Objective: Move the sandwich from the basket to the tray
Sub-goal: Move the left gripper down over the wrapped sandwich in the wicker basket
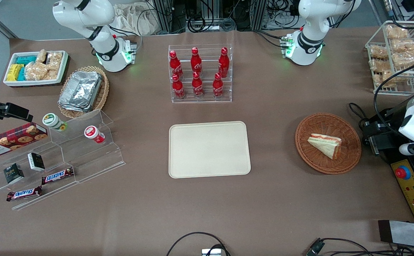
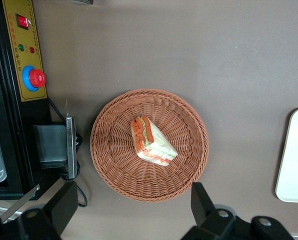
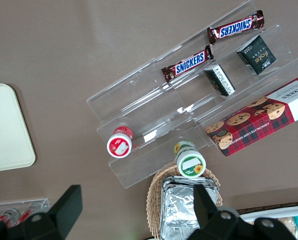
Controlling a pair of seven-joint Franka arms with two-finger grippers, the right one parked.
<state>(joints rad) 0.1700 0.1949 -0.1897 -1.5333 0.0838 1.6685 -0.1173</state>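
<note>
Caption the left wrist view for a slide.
Open gripper hovers above the sandwich lying in the wicker basket, with the tray empty nearby.

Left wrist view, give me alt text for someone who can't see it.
A triangular sandwich lies in a round wicker basket on a brown table, with the open gripper hovering above, its jaws spread wide. The cream tray shows at the edge, empty where visible.
</note>
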